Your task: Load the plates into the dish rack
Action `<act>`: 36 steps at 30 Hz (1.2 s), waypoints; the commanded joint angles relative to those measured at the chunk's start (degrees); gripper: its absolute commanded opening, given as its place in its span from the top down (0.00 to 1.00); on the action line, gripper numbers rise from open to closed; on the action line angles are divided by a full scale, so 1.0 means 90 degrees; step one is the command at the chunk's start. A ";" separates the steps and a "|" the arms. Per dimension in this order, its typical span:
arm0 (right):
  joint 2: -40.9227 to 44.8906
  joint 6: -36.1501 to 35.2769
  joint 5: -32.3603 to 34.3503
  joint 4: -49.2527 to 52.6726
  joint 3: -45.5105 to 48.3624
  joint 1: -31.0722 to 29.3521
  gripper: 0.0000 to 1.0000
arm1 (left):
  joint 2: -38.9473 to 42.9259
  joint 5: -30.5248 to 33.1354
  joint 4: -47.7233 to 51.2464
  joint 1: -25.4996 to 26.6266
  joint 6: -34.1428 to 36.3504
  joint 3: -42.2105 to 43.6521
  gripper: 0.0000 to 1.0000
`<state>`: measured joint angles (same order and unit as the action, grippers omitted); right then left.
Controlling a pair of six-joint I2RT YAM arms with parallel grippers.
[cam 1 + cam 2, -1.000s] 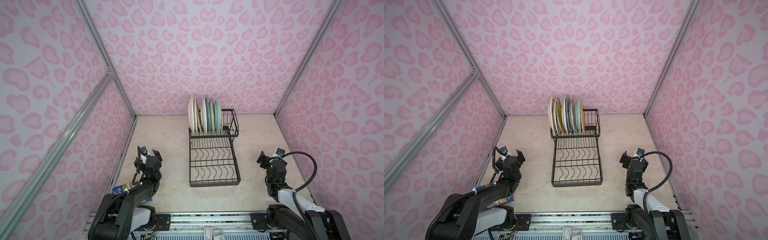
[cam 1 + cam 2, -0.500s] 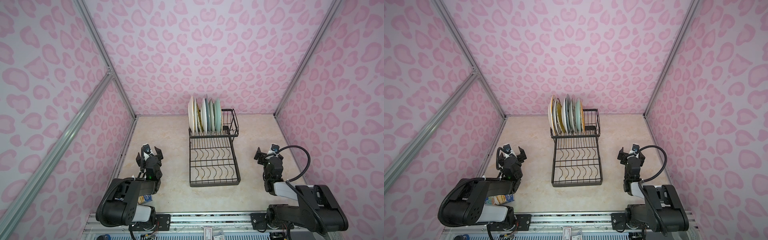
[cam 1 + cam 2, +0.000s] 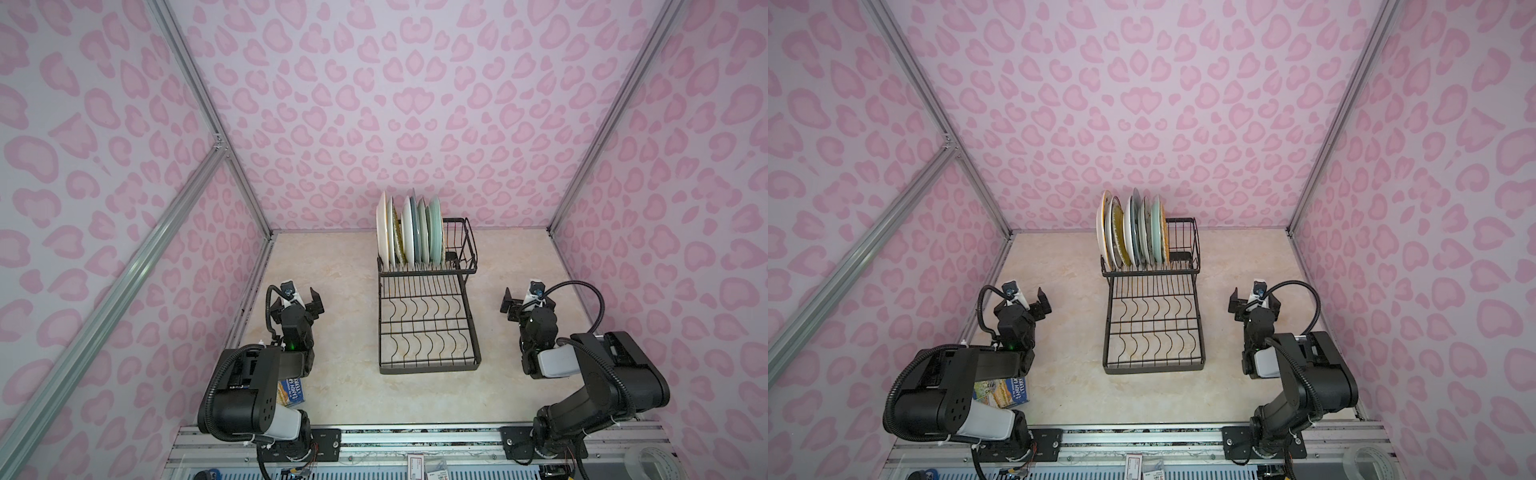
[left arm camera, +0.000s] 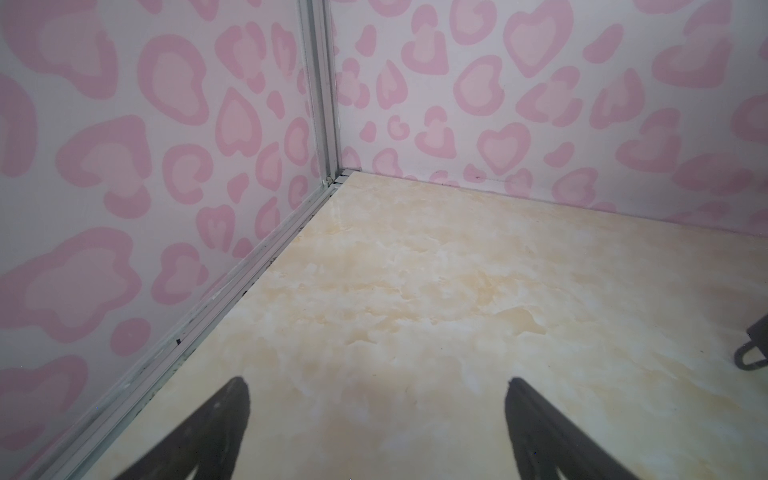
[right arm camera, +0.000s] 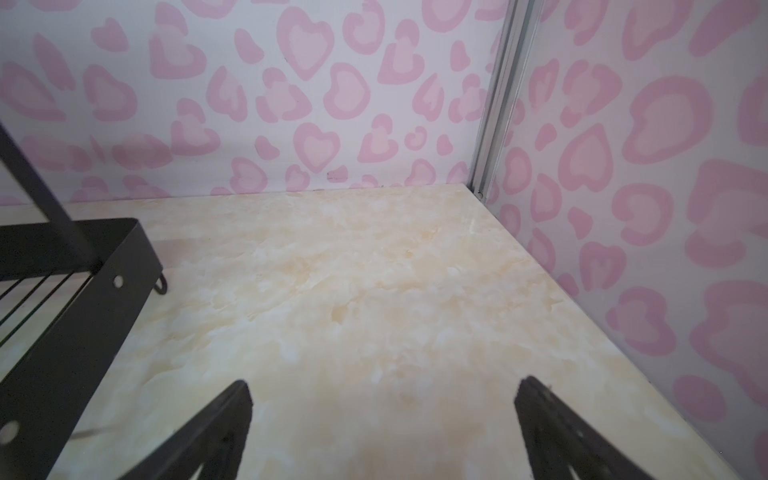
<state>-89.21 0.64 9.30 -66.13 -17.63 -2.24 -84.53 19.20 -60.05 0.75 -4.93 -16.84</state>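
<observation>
The plates [image 3: 405,232] stand on edge in the raised basket tier at the far end of the dish rack [image 3: 428,368], packed so closely that each hides most of its neighbour. About 7 rims can be counted in both top views, but the overlap leaves the exact number unsure, and no printed motif can be read. What shows is thin curved rims: glossy white, a yellowish one, grey-blue, pale mint, and in a top view an orange edge [image 3: 1165,245] at the right end of the row.

A small blue printed box [image 3: 1011,390] lies to the left of the rack's near end, well apart from it. It is half covered by the left arm and its lettering is too small to read.

The left wrist view catches only a black foot loop of the rack [image 4: 754,365], cut off at the frame edge. The right wrist view shows 1 corner of it [image 5: 124,257]: a flat matte black metal band with 2 round fastener holes and thin straight wires.

The rack's lower tray is black wire with wavy dividers. The table [image 3: 345,291] is smooth, cream and marbled. The walls [image 3: 415,104] are matte with pink heart blotches.

The left gripper [image 4: 376,388] hangs left of the rack and the right gripper [image 5: 384,384] right of it. Both have dark tapered fingers spread wide and hold nothing.
</observation>
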 commanded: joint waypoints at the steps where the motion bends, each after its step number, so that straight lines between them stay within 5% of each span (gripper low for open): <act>1: 0.0066 0.0190 0.0180 0.1135 -0.0236 0.0052 0.01 | -0.0032 -0.0254 0.0132 -0.0010 -0.0121 -0.0109 0.03; 3: -0.0136 0.0083 0.0135 0.0379 -0.0025 0.0037 0.01 | -0.0029 -0.0244 0.0190 -0.0014 -0.0118 -0.0120 0.03; 36: -0.0087 0.0053 0.0208 0.0562 -0.0081 -0.0035 0.01 | 0.0020 -0.0253 0.0081 0.0004 -0.0092 -0.0053 0.03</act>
<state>-89.67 1.06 10.70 -59.96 -18.52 -2.50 -84.55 16.93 -58.43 0.78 -5.54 -17.26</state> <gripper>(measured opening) 0.985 0.972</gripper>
